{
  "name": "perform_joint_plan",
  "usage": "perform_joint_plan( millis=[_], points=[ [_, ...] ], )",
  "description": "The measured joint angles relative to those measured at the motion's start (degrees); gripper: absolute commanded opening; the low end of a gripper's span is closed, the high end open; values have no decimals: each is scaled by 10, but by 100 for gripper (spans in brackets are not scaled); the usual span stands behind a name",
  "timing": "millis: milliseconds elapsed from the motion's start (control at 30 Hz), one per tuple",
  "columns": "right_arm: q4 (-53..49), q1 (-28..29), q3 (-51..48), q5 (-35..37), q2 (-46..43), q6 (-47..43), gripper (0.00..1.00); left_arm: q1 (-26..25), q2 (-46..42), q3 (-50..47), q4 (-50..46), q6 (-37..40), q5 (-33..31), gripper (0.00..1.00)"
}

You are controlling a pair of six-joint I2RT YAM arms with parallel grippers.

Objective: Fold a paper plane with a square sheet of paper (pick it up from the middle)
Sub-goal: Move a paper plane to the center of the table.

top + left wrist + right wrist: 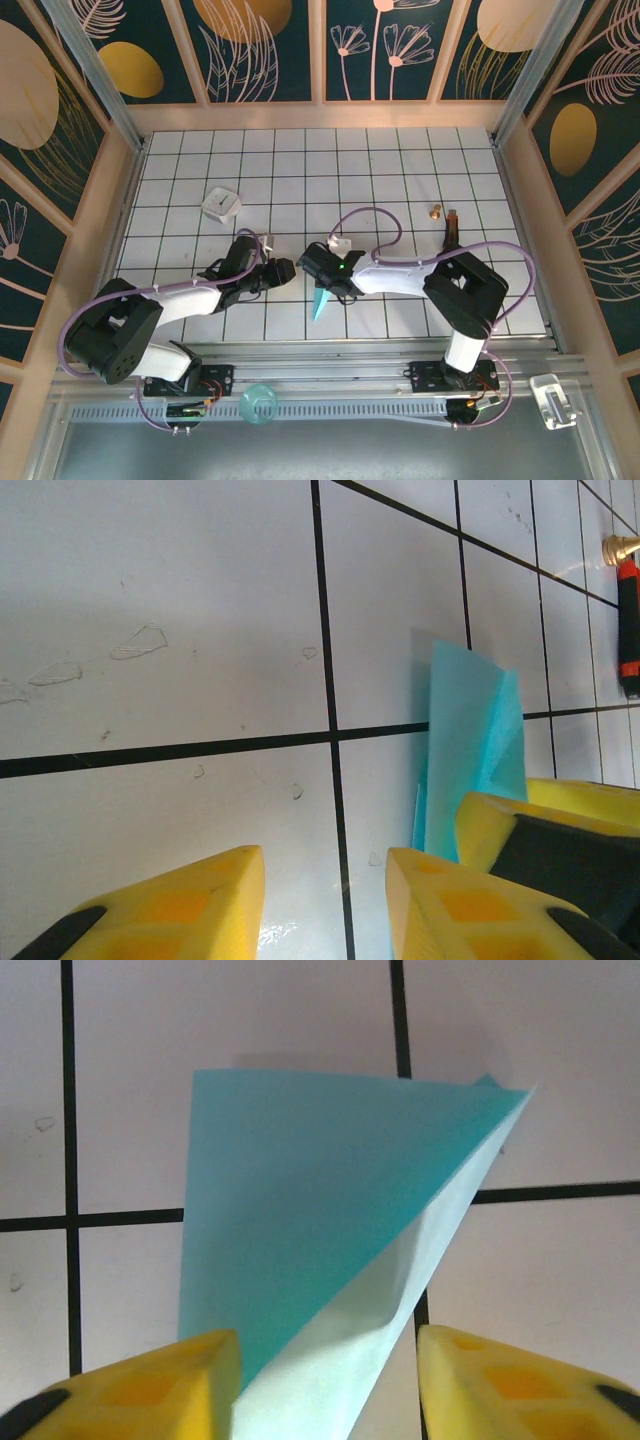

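Top view: the blue paper (321, 302), folded down to a narrow wedge, stands up over the table (400, 160) in the middle, close to the front edge. Its long axis runs front to back and the tip points toward my bases. My right gripper (324, 280) sits over the wide end. My left gripper (288, 270) is just beside it on the left, apart from the paper. The right arm is the nearer one

Left wrist: my left gripper (325, 910) is spread and grasping nothing, with only bare tile between the fingers. The paper (470, 740) is off to my right, standing up a bit against a yellow finger (500, 820) of my other arm. To reach it I would have to go right

Right wrist: the paper (320, 1200) runs straight out between the fingers of my right gripper (330, 1390), long axis in line with them. The jaws are spread, not clamped: the paper touches the left finger (170, 1380) and there is a gap to the other one. I judge the next pinch or crease falls to the right arm, since the paper is already in its jaws
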Motion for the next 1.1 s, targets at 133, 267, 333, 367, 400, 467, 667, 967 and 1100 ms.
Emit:
perform_joint_plan(
  millis=[133, 267, 333, 367, 400, 467, 667, 967, 1100],
  points=[
    [2, -3, -12, 3, -19, 0, 22, 0, 0, 0, 0, -1, 2, 42],
    [11, -17, -32, 3, -40, -3, 6, 0, 0, 0, 2, -7, 11, 46],
    [23, -28, -49, -3, -56, -12, 0, 0, 0, -1, 14, -15, 20, 47],
    [39, -35, -63, -10, -69, -18, 0, 0, 0, -4, 25, -23, 26, 47],
    [54, -42, -76, -20, -82, -27, 0, 0, 0, -7, 37, -32, 31, 48],
    [104, -63, -113, -59, -120, -43, 0, 0, -3, -21, 63, -54, 44, 50],
    [271, -114, -179, -186, -180, -49, 0, 0, -35, -44, 97, -93, 50, 53],
    [447, -200, -280, -318, -148, -13, 0, 0, -26, -45, 140, -125, 69, 54],
    [470, -217, -306, -340, -138, -12, 0, -4, 4, -41, 148, -127, 78, 53]
  ],
)
